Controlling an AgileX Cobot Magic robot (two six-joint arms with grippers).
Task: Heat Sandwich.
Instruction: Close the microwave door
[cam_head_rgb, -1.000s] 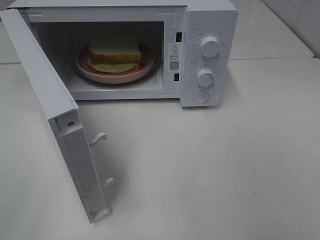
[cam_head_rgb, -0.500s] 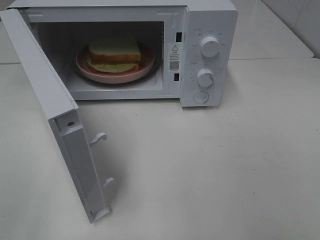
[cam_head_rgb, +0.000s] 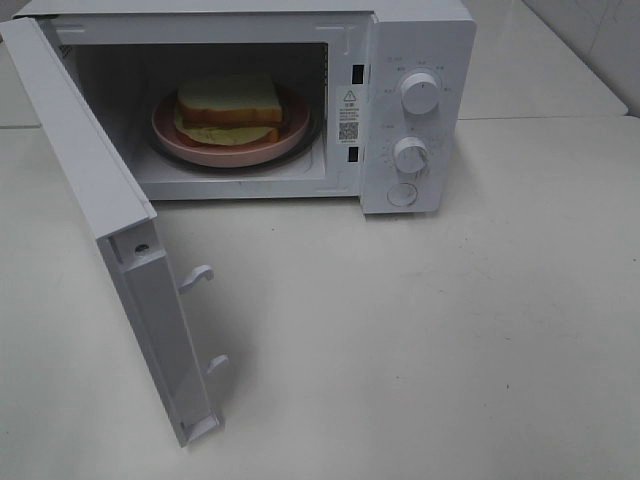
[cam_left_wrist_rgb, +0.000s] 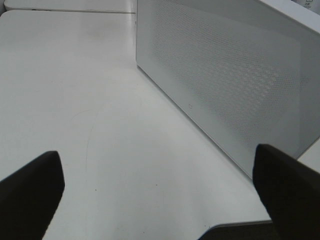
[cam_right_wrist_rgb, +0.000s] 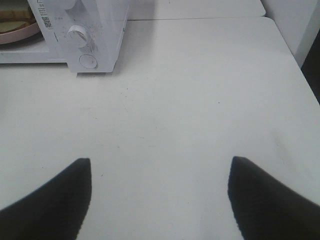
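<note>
Left pincer (cam_left_wrist_rgb: 156, 167) is wide open and empty, just beside the outer face of the open door (cam_left_wrist_rgb: 225, 80); right pincer (cam_right_wrist_rgb: 160, 167) is open too. The sandwich (cam_head_rgb: 228, 100) lies inside the microwave (cam_head_rgb: 420, 40) at the far edge of the counter (cam_head_rgb: 450, 330), so probably the left arm closes the door.

Microwave (cam_head_rgb: 430, 40) white, plate (cam_head_rgb: 232, 153) pink, sandwich (cam_head_rgb: 228, 97) white with tan crust.

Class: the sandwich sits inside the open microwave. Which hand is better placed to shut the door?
Left, probably. The left hand is open beside the outer face of the door; the right hand faces the control panel, with the door outside its view.
</note>
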